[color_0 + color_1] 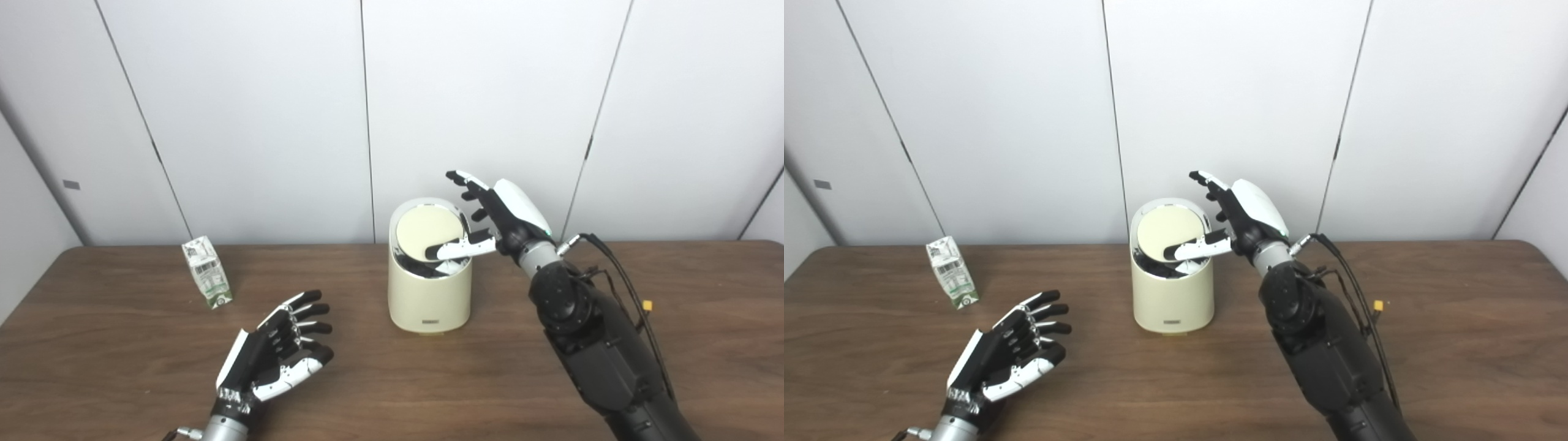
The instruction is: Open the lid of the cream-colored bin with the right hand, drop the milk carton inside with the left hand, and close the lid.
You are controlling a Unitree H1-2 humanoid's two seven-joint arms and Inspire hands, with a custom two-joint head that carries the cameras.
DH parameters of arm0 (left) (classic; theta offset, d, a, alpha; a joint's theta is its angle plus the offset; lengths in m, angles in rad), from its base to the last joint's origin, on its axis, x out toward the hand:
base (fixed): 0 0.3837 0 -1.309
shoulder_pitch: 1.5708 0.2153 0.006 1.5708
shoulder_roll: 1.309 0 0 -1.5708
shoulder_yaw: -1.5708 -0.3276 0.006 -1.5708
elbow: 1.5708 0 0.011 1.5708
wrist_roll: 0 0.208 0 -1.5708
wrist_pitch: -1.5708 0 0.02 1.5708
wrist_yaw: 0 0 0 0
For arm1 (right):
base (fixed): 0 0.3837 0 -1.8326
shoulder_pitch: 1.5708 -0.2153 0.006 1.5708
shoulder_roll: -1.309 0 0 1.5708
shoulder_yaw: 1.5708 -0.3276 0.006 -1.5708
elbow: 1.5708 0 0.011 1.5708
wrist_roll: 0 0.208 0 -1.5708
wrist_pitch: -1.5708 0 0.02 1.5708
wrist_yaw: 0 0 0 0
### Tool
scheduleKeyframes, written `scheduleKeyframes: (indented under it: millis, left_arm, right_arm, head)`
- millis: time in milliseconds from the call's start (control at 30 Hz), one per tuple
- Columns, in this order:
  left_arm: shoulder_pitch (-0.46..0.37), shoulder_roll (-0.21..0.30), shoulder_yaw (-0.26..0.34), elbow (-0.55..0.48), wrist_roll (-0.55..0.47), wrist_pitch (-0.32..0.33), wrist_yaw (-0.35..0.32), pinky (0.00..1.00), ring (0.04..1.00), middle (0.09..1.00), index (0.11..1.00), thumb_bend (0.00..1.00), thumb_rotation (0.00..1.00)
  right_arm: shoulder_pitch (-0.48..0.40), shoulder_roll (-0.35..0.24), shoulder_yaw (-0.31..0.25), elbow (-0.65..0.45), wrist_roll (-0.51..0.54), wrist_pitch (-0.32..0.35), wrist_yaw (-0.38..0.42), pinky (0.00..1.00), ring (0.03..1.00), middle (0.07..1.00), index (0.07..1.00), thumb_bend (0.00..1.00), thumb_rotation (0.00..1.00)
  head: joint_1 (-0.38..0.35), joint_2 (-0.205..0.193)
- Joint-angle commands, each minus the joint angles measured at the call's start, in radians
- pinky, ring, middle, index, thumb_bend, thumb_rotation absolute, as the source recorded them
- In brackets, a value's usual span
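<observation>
- left eye view: the cream-colored bin point(430, 294) stands upright on the wooden table point(122, 343), near its middle and close to the back wall.
- the lid point(427, 234) is tilted, its front edge dipped into the bin so that a dark gap shows below it.
- the right hand point(490, 217) is raised at the bin's right rim; its thumb lies across the lid's lower right edge, the other fingers spread upward (nothing is grasped).
- the milk carton point(207, 271) stands slightly tilted on the table, well apart from the bin on its left side.
- the left hand point(275, 355) rests low over the table between carton and bin, palm facing right, fingers apart and loosely curled, holding nothing.
- right eye view: the same layout; the carton point(952, 272) is clear of the left hand point(1010, 355), and the right hand point(1234, 217) has its thumb on the lid point(1167, 233) of the bin point(1171, 294).
</observation>
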Motion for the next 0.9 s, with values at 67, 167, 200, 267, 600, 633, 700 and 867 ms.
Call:
scheduleKeyframes:
  millis: [67, 167, 200, 267, 600, 633, 700, 867]
  left_arm:
    - [-0.02, -0.001, -0.001, -0.041, -0.009, -0.012, -0.003, 0.56, 0.699, 0.792, 0.87, 0.72, 0.22]
    - [-0.018, -0.003, 0.0, -0.044, -0.019, -0.007, -0.008, 0.56, 0.705, 0.798, 0.873, 0.72, 0.21]
    - [-0.019, -0.004, -0.001, -0.044, -0.014, -0.009, -0.006, 0.56, 0.704, 0.798, 0.874, 0.71, 0.21]
    - [-0.019, -0.004, -0.001, -0.046, -0.01, -0.009, -0.003, 0.56, 0.699, 0.795, 0.872, 0.71, 0.21]
    - [-0.017, -0.003, 0.0, -0.054, -0.016, 0.003, -0.004, 0.55, 0.701, 0.795, 0.869, 0.72, 0.22]
    - [-0.018, -0.003, 0.001, -0.053, -0.016, 0.004, -0.004, 0.55, 0.703, 0.795, 0.869, 0.72, 0.21]
    - [-0.019, -0.003, 0.0, -0.051, -0.011, 0.002, -0.001, 0.55, 0.703, 0.794, 0.867, 0.72, 0.21]
    - [-0.023, -0.005, -0.001, -0.043, -0.007, -0.003, 0.0, 0.55, 0.694, 0.79, 0.868, 0.71, 0.21]
  right_arm:
    - [-0.069, -0.018, 0.049, -0.017, -0.114, 0.076, 0.012, 0.62, 0.823, 0.883, 0.889, 0.89, 0.31]
    - [-0.079, -0.024, 0.079, -0.029, -0.16, 0.132, 0.046, 0.6, 0.816, 0.885, 0.882, 0.88, 0.27]
    - [-0.081, -0.029, 0.092, -0.033, -0.179, 0.146, 0.057, 0.6, 0.815, 0.886, 0.881, 0.89, 0.26]
    - [-0.086, -0.043, 0.127, -0.038, -0.241, 0.174, 0.086, 0.6, 0.804, 0.888, 0.879, 0.89, 0.24]
    - [-0.059, -0.046, 0.114, -0.111, -0.36, 0.181, 0.191, 0.62, 0.8, 0.883, 0.874, 0.9, 0.23]
    - [-0.049, -0.036, 0.084, -0.137, -0.32, 0.178, 0.186, 0.62, 0.802, 0.877, 0.87, 0.89, 0.23]
    - [-0.028, -0.013, 0.015, -0.19, -0.235, 0.177, 0.185, 0.62, 0.81, 0.872, 0.869, 0.88, 0.25]
    - [0.041, 0.06, -0.185, -0.295, -0.022, 0.185, 0.202, 0.64, 0.816, 0.877, 0.871, 0.85, 0.26]
  head:
    - [0.002, 0.001]
    - [0.004, 0.004]
    - [0.005, 0.005]
    - [0.007, 0.007]
    - [0.005, 0.012]
    - [0.005, 0.012]
    - [0.005, 0.01]
    - [0.008, 0.006]
